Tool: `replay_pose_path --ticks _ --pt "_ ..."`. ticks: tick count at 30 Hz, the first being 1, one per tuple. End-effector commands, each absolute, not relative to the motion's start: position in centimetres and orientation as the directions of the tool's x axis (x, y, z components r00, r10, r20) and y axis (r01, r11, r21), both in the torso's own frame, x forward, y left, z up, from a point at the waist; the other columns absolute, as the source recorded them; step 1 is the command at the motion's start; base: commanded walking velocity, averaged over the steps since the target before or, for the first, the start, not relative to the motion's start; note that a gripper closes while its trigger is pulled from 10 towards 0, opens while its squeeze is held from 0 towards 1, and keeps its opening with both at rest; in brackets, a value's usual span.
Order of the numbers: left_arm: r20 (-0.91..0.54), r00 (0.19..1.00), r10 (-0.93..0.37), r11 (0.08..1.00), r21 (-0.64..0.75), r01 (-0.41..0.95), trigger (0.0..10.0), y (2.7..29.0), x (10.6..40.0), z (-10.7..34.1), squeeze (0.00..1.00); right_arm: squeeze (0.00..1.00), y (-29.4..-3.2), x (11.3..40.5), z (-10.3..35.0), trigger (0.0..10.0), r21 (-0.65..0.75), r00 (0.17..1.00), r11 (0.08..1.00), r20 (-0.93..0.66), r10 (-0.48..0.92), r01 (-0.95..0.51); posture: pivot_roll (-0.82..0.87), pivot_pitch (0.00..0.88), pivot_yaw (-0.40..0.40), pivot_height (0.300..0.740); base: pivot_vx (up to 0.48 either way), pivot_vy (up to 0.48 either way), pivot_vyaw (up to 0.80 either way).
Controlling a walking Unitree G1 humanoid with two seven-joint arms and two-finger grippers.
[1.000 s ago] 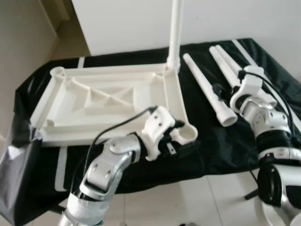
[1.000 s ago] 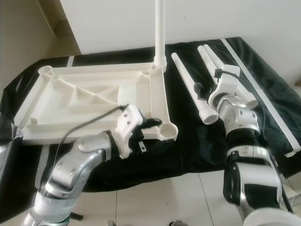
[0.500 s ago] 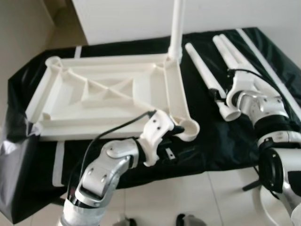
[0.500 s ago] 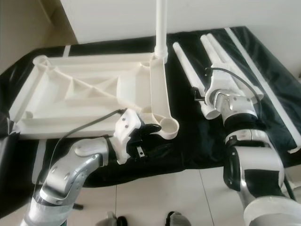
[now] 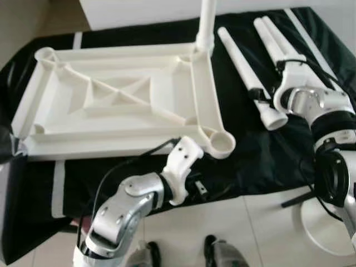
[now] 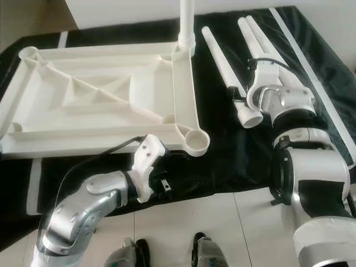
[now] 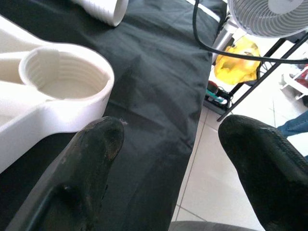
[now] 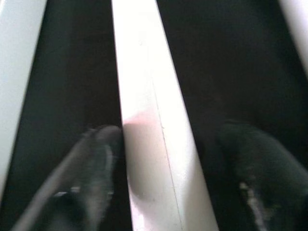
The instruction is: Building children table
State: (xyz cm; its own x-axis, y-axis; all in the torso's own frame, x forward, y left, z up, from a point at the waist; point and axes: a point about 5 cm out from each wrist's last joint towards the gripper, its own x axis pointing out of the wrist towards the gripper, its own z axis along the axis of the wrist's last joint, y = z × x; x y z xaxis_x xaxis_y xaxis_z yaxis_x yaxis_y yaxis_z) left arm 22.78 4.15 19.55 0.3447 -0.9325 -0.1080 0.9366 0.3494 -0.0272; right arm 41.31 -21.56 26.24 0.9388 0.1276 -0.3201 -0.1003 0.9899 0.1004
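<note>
- The upturned white table frame [image 5: 111, 105] lies on the black cloth [image 5: 250, 161], with one leg [image 5: 207, 16] already standing up at its far right corner. Its near right corner socket [image 5: 222, 146] is empty.
- The right gripper [image 8: 163, 159] has its jaws wide on either side of a loose leg [image 8: 149, 115] lying on the cloth, one of the loose legs [image 5: 245, 78] beside the frame; I see one finger [image 8: 96, 144] just beside the leg, the other apart from it.
- The leg is smooth, round and tapered. If the jaws close off-centre it could roll away or pivot in the grip when lifted, swinging its long end into the neighbouring legs.
- The left gripper [image 7: 168, 139] hangs with jaws wide just beside the empty socket [image 7: 62, 72], near the cloth's front edge.
- If that arm nudges the frame, the socket shifts and the leg would miss its threads.
- The cloth looks loose; a dragged finger could bunch it and tug the frame.
</note>
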Motion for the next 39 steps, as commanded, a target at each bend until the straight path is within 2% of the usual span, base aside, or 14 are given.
replay_pose_path --ticks 1,2,3,4,10,15,16,17,23,25,28,29,33,39 --pt "-0.112 0.335 -0.936 0.341 -0.041 0.939 10.0 4.1 22.4 19.5 0.0 0.0 -21.0 40.9 23.2 4.3 0.167 0.888 0.98 -0.429 0.167 -0.104 0.0 0.314 0.032 0.74 0.0 0.0 0.0" --pt "-0.114 0.339 -0.934 0.346 -0.043 0.937 10.0 4.2 22.4 19.5 0.0 0.0 -20.8 40.8 23.1 2.7 0.196 0.875 0.975 -0.449 0.184 -0.104 0.0 0.314 0.031 0.74 0.0 0.0 0.0" --pt "-0.114 0.339 -0.934 0.346 -0.043 0.937 10.0 4.2 22.4 19.5 0.0 0.0 -20.8 40.8 23.1 2.7 0.196 0.875 0.975 -0.449 0.184 -0.104 0.0 0.314 0.031 0.74 0.0 0.0 0.0" --pt "-0.115 0.343 -0.932 0.35 -0.047 0.935 10.0 4.1 22.3 19.5 0.0 0.0 -20.7 40.8 23.1 0.0 0.22 0.865 0.97 -0.462 0.197 -0.103 0.0 0.31 0.027 0.74 0.0 0.0 0.0" --pt "-0.107 0.354 -0.929 0.361 -0.05 0.931 10.0 4.0 22.8 19.7 0.0 0.0 -20.9 40.3 23.1 0.0 0.267 0.818 0.957 -0.52 0.245 -0.117 -0.02 0.282 0.024 0.74 0.0 0.0 0.0" --pt "-0.095 0.362 -0.927 0.366 -0.036 0.93 10.0 3.8 23.3 20.1 0.0 0.0 -20.6 40.9 24.8 0.0 0.238 0.865 0.949 -0.408 0.293 -0.209 -0.03 0.26 0.022 0.74 0.0 0.0 0.0" --pt "-0.09 0.363 -0.927 0.367 -0.035 0.929 10.0 3.8 23.6 20.2 0.0 0.0 -20.6 41.3 25.9 10.0 0.185 0.903 0.951 -0.312 0.295 -0.247 -0.03 0.241 0.02 0.74 0.0 0.0 0.0" --pt "-0.075 0.374 -0.924 0.377 -0.032 0.926 10.0 3.7 24.1 20.5 0.0 0.0 -20.5 41.5 27.0 10.0 0.132 0.93 0.949 -0.201 0.307 -0.285 -0.04 0.216 0.017 0.74 0.0 0.0 0.0" --pt "-0.023 0.411 -0.911 0.412 -0.057 0.909 10.0 3.9 25.3 21.2 0.0 0.0 -20.3 41.4 27.5 10.0 0.14 0.942 0.944 -0.115 0.316 -0.3 -0.04 0.18 0.014 0.74 0.0 0.0 0.0" --pt "0.005 0.466 -0.885 0.464 -0.073 0.883 10.0 4.4 26.6 21.6 0.0 0.0 -20.2 41.4 27.4 10.0 0.193 0.972 0.955 -0.029 0.234 -0.224 -0.04 0.132 0.013 0.74 0.0 0.0 0.0" --pt "0.015 0.492 -0.87 0.49 -0.077 0.868 10.0 4.7 27.2 21.8 0.0 0.0 -20.3 41.3 27.2 10.0 0.231 0.983 0.957 0.0 0.182 -0.177 -0.04 0.132 0.013 0.74 0.0 0.0 0.0" --pt "0.026 0.512 -0.858 0.509 -0.089 0.856 10.0 4.9 27.7 22.0 0.0 0.0 -20.2 41.1 26.9 10.0 0.272 0.988 0.95 0.025 0.155 -0.156 -0.04 0.108 0.013 0.74 0.0 0.0 0.0" --pt "0.031 0.554 -0.832 0.549 -0.101 0.83 10.0 5.5 28.9 22.2 0.0 0.0 -18.7 40.3 24.4 10.0 0.365 0.993 0.923 0.045 0.11 -0.119 -0.04 0.081 0.018 0.74 0.0 0.0 0.0" --pt "0.025 0.56 -0.828 0.554 -0.119 0.824 10.0 5.7 29.5 22.0 0.0 0.0 -18.6 39.2 23.2 10.0 0.361 0.996 0.93 0.077 0.04 -0.066 -0.05 0.064 0.023 0.74 0.0 0.0 0.0"
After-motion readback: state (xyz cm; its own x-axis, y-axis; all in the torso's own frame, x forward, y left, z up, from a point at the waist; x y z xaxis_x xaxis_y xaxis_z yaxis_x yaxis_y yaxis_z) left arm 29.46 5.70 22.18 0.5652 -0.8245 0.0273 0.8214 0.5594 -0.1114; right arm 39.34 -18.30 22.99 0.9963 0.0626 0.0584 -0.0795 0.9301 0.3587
